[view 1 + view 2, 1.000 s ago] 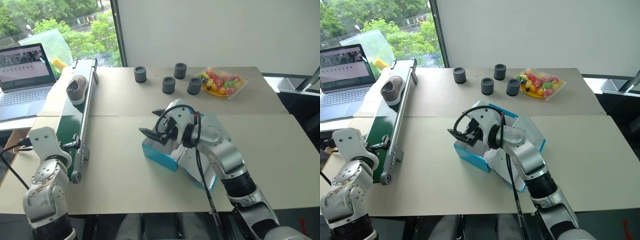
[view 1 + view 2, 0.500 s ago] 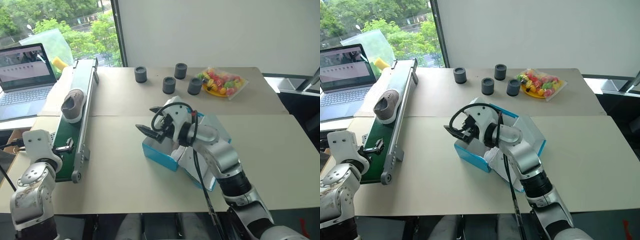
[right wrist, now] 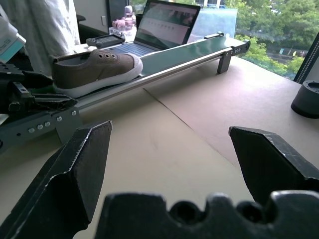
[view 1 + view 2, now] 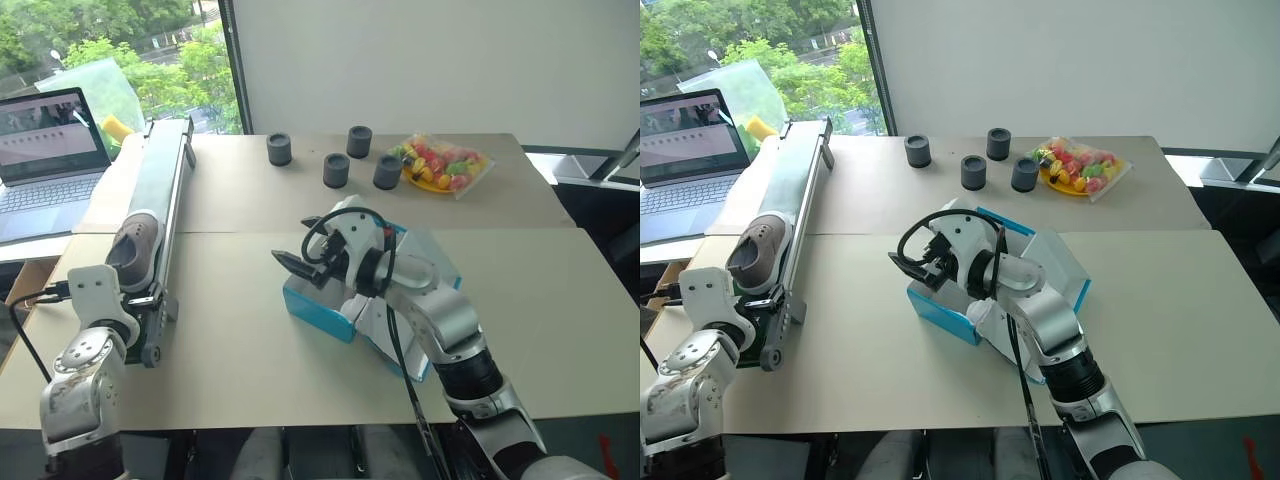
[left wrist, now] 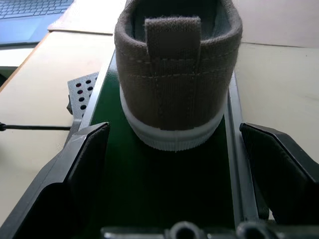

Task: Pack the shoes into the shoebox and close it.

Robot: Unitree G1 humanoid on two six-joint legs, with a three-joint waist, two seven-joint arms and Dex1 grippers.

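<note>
Grey canvas shoe (image 5: pixel 177 74) sits at the near end of the green conveyor (image 4: pixel 158 190), heel toward my left gripper (image 5: pixel 174 164). From the left wrist view its jaws stand spread wide, one finger either side of the belt, the heel between them but not yet touched. Cloth upper looks soft and ribbed, with a pull tab at the back; the pale sole is a smooth rubbery band. I read the step in hand as the pick of this shoe off the belt.

Next move, as I judge it: push the left jaws forward until the heel sits well between the fingers, then close across the upper. The cloth will give, so the grip wants to bite low, near the sole.

Moving right, the pale surface (image 4: pixel 230 330) is plain board, matte, with a seam running across it. The shoebox (image 4: pixel 318 310) lies in the middle of it, bright blue card outside, white inside, lid flap lying open. My right gripper (image 4: pixel 910 266) hovers over the box's left end, jaws spread and empty, aimed toward the conveyor.

Whether a shoe already lies in the box I cannot tell; the arm covers it.

Farther back right: four dark cylinders (image 4: pixel 337 170) and a bag of coloured pieces (image 4: pixel 440 165).
</note>
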